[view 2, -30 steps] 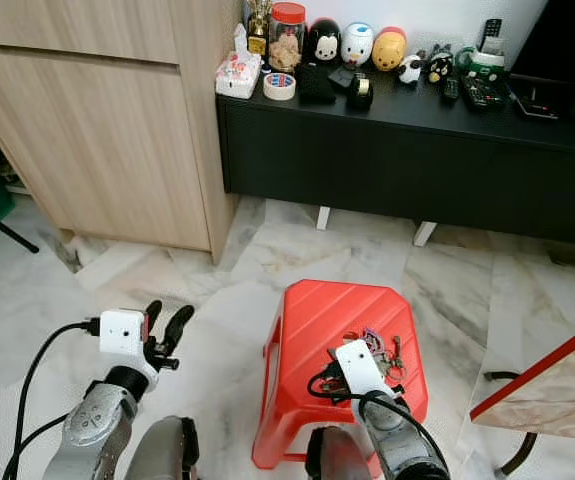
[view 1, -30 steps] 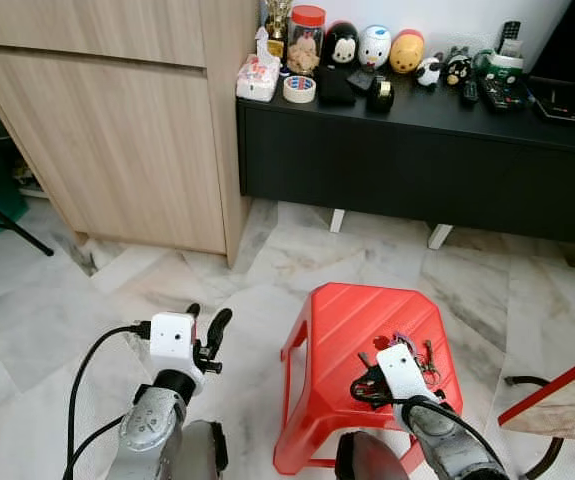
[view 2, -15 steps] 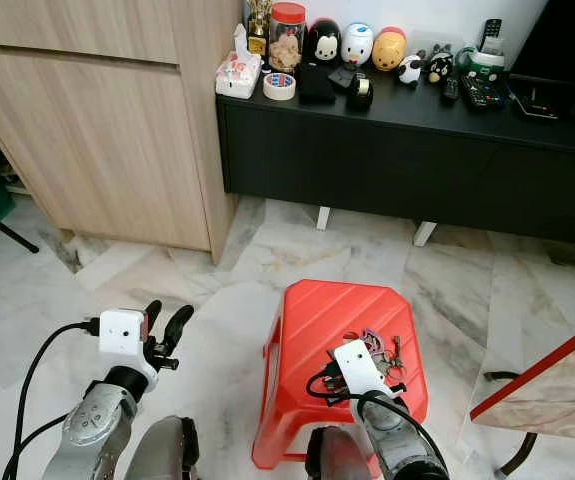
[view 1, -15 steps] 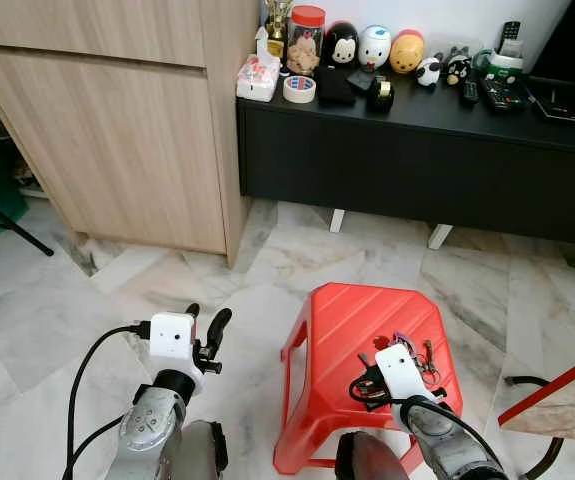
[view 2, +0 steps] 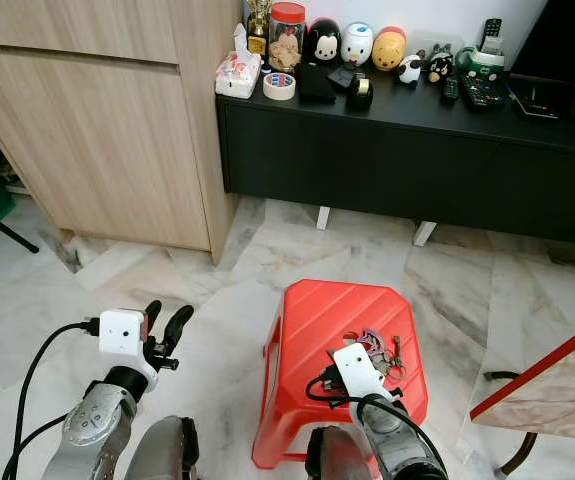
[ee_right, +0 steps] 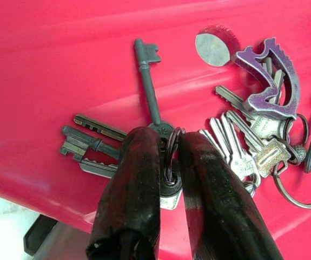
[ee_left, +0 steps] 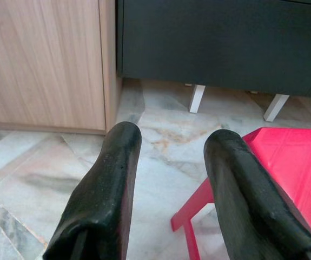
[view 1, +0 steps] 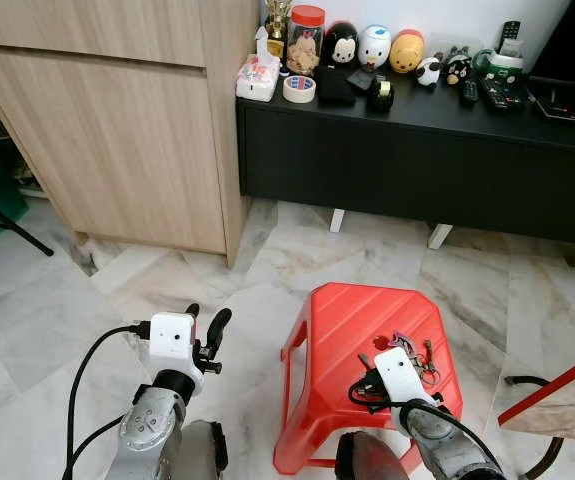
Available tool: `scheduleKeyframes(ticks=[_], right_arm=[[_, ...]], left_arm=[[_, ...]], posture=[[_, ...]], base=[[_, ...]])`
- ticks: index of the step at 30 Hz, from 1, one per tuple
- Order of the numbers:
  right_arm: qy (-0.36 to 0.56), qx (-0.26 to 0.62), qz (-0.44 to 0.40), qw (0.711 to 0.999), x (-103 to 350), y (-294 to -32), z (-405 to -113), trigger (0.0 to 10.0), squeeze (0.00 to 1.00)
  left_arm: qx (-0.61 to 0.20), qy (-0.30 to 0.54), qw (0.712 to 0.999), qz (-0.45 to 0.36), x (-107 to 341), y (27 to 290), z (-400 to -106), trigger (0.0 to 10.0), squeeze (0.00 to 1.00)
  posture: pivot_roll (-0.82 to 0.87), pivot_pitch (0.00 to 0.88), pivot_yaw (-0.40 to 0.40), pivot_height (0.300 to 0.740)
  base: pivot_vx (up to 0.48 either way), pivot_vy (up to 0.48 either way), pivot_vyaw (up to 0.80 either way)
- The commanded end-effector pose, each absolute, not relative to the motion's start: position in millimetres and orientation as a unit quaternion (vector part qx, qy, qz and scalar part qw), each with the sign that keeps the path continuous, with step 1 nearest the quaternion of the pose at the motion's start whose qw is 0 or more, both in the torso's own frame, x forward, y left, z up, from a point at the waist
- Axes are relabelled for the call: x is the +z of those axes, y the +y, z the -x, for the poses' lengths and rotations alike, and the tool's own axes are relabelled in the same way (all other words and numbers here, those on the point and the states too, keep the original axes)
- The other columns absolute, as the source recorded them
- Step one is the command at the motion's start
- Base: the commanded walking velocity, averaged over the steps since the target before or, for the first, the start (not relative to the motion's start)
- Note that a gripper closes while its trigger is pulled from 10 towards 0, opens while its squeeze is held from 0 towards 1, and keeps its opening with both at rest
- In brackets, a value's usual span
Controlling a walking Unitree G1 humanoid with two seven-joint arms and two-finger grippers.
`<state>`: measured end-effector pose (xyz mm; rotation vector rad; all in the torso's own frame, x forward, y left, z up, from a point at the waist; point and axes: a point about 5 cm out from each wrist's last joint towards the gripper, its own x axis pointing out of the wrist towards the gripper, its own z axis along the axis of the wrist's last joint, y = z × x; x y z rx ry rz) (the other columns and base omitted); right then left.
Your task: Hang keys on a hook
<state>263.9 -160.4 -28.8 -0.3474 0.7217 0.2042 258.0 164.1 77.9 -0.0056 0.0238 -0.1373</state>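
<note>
**Right gripper pinches the key bunch on the red stool**

One bunch of keys [ee_right: 236, 146] lies on the seat of one red plastic stool [view 1: 352, 325], toward its near right part. In the right wrist view about nine keys can be counted, though overlaps make the number uncertain: two long dark old-style keys, several silver flat ones, and one purple shaped tag [ee_right: 269, 76] joined to them by rings. One small round hole shows in the seat just beside the tag.

The right gripper [ee_right: 169, 157] is down on the stool, its two black fingers drawn nearly together around a key ring and the head of one dark key, clamped on the bunch. The left gripper [ee_left: 169, 146] hangs out over the marble floor [view 1: 57, 300] to the left of the stool, its two fingers held well apart with nothing between them.

Behind the stool stands one low black cabinet [view 1: 417, 160] carrying three round toy heads, one red-lidded jar [view 1: 306, 38], one roll of tape [view 1: 299, 88] and several remotes. One light wooden cupboard [view 1: 117, 120] stands at its left.

Compared with a second ago, the right arm's white camera block has crept slightly nearer to the robot; the keys, the stool and the left arm lie as before.
</note>
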Motion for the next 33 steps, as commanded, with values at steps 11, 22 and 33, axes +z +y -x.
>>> scheduleKeyframes(ticks=[11, 22, 33], right_arm=[[0.363, 0.092, 0.172, 0.911, -32.9, -162.7, -260.8, 0.0, 0.00], [0.342, 0.083, 0.163, 0.922, -28.7, -158.7, -264.5, 0.0, 0.00], [0.101, 0.068, 0.088, 0.989, 31.4, -148.0, -279.6, 0.0, 0.00]], left_arm=[[-0.075, 0.015, 0.997, -0.005, 76.2, 161.5, -256.2, 10.0, 0.00], [-0.073, 0.015, 0.997, -0.005, 76.4, 162.5, -256.4, 10.0, 0.00], [-0.068, 0.014, 0.998, -0.004, 75.9, 163.9, -256.2, 10.0, 0.00]], posture=[[0.08, 0.123, -0.100, 0.614], [0.08, 0.121, -0.101, 0.614], [0.07, 0.118, -0.105, 0.614]], base=[[0.000, 0.000, 0.00], [0.000, 0.000, 0.00], [0.000, 0.000, 0.00]])
